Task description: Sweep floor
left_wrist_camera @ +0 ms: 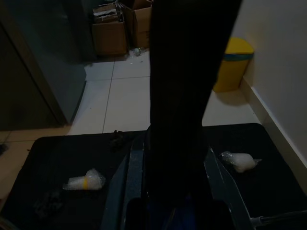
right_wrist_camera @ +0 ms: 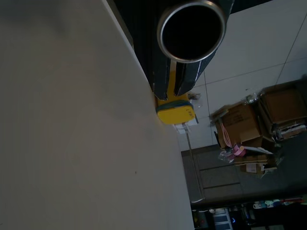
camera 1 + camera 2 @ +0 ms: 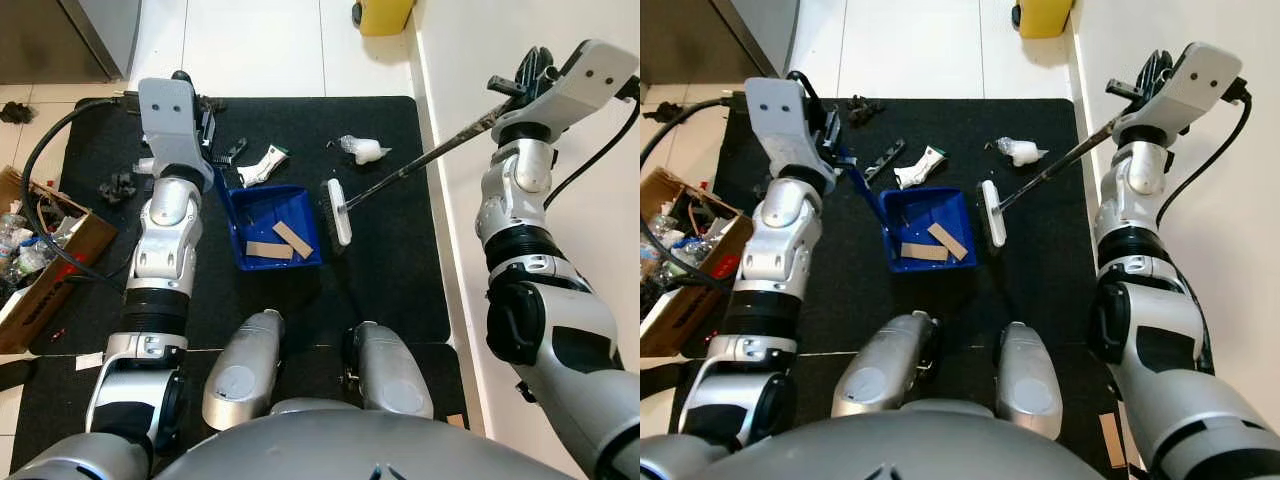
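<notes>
On a black floor mat (image 3: 390,290) in front of the robot lies a blue dustpan (image 3: 270,225), its tray holding two flat brown cardboard strips (image 3: 282,243). The left tool (image 3: 205,125) is closed on the dustpan's handle at the pan's rear left corner, its black fingers hard to separate from the dark handle; in the left wrist view the handle runs up the middle as a broad dark bar. The right tool (image 3: 525,80) is raised beside the white wall (image 3: 470,40) and grips the top end of a broom (image 3: 420,165), whose thin dark shaft slants down across the mat to a white brush head (image 3: 338,212) resting just beside the dustpan's right edge. In the right wrist view the open end of the metal shaft shows close up as a dark ring. Beyond the pan, a crumpled white wrapper (image 3: 265,165) lies on the mat, and a clear plastic scrap (image 3: 362,150) lies farther right, near the broom shaft. A yellow bin (image 3: 383,14) stands by the wall on the tiled floor past the mat. A cardboard box (image 3: 40,255) of clutter sits at the mat's left edge.
</notes>
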You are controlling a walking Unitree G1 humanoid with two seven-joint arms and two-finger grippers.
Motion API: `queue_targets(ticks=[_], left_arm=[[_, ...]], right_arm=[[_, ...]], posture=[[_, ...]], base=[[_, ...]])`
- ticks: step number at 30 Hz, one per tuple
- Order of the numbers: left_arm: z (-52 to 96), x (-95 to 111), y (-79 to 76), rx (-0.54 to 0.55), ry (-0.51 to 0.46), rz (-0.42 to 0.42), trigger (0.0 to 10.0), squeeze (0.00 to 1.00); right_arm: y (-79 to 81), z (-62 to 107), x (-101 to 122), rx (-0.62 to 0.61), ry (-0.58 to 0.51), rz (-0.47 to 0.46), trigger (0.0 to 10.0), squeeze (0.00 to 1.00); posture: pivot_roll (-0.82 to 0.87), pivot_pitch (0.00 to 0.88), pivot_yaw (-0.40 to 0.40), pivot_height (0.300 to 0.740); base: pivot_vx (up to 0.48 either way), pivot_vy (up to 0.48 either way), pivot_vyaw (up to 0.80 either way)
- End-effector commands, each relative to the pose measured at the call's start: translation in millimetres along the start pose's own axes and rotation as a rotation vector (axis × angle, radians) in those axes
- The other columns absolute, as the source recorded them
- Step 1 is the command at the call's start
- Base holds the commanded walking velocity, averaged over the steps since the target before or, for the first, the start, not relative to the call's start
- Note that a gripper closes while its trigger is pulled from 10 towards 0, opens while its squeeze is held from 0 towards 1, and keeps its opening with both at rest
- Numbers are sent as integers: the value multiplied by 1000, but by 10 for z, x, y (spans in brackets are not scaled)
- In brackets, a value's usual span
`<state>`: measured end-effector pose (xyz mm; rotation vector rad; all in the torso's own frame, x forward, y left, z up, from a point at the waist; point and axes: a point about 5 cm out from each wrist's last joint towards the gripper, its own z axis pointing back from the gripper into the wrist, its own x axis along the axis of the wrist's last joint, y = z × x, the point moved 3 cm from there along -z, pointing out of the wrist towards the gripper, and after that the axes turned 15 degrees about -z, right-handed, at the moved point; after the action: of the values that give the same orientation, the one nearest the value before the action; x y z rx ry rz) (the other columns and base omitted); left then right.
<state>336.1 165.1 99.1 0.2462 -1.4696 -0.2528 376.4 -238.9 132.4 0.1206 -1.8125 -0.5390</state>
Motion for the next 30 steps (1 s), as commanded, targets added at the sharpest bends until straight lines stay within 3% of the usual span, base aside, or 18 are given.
queue_targets(ticks=[1,7,14,16,20,22,23,24,30], left_arm=[[-8,140,-23,11,-61,4,10000,0],[-6,138,-26,12,-61,9,10000,0],[-3,130,-16,15,-58,11,10000,0],[-3,115,-16,13,-53,12,10000,0],[1,54,-30,9,-31,24,10000,0],[22,-85,-45,6,7,30,10000,0],[22,-85,-45,6,7,30,10000,0],[51,-215,-54,3,41,22,10000,0],[83,-310,-71,-8,63,15,10000,0]], right_arm=[[-20,-37,64,-7,-19,-6,10000,0],[-36,-35,67,-9,-19,-1,10000,0],[-43,-27,63,-11,-19,7,10000,0],[-59,-19,60,-16,-20,46,10000,0],[-145,8,20,-55,1,83,10000,0],[-290,73,-51,-110,35,111,10000,0],[-290,73,-51,-110,35,111,10000,0],[-403,138,-100,-143,58,128,10000,0],[-515,195,-101,-169,58,143,10000,0]], posture=[[167,0,-25,740],[165,0,-25,740],[165,0,-24,740],[164,0,-22,740],[162,0,-20,740],[159,0,-19,740],[159,0,-19,740],[155,0,-17,740],[146,0,-9,740]], base=[[0,0,0],[0,0,0],[0,277,0],[0,270,0],[0,-128,0],[0,257,0],[0,251,0],[0,0,0],[0,0,0]])
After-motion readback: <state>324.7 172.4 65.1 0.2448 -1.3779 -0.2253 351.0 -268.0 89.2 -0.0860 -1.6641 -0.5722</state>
